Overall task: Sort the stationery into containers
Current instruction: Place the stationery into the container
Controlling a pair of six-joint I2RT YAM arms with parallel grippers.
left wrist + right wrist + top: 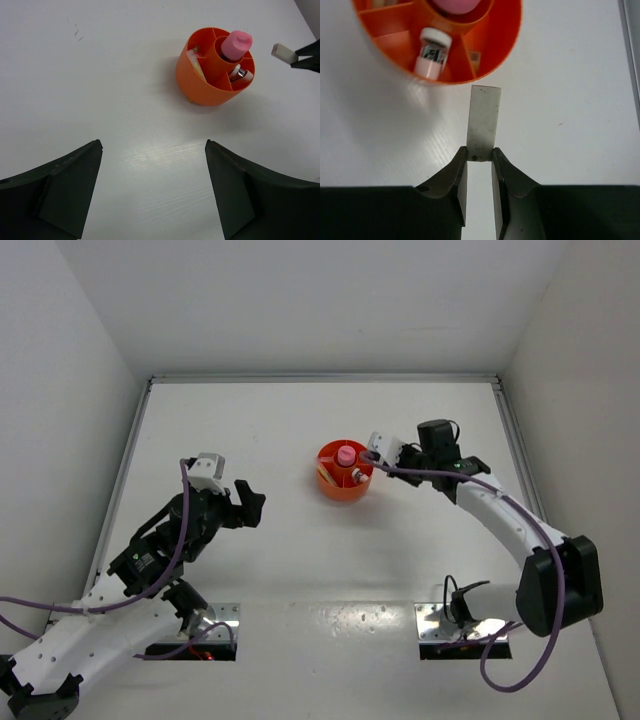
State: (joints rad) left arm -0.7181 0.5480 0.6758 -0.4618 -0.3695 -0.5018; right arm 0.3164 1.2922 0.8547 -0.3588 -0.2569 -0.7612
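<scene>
Right wrist view: a cream eraser-like block (pixel 484 122) projects forward from the right end effector (pixel 479 155), whose fingers are closed to a narrow gap on the block's near end. The block's far end lies just beside the rim of the orange tub (pixel 497 50), outside it, above the white tabletop (pixel 580 125). A white-capped pen (pixel 432 52) stands in one outer compartment. Left wrist view: shows the whole tub, with the pink-capped tube (pixel 236 43) upright in the central well and cream sticks (pixel 196 62) in another compartment. The left end effector (pixel 152 147) is spread wide, holding nothing, well apart from the tub.
</scene>
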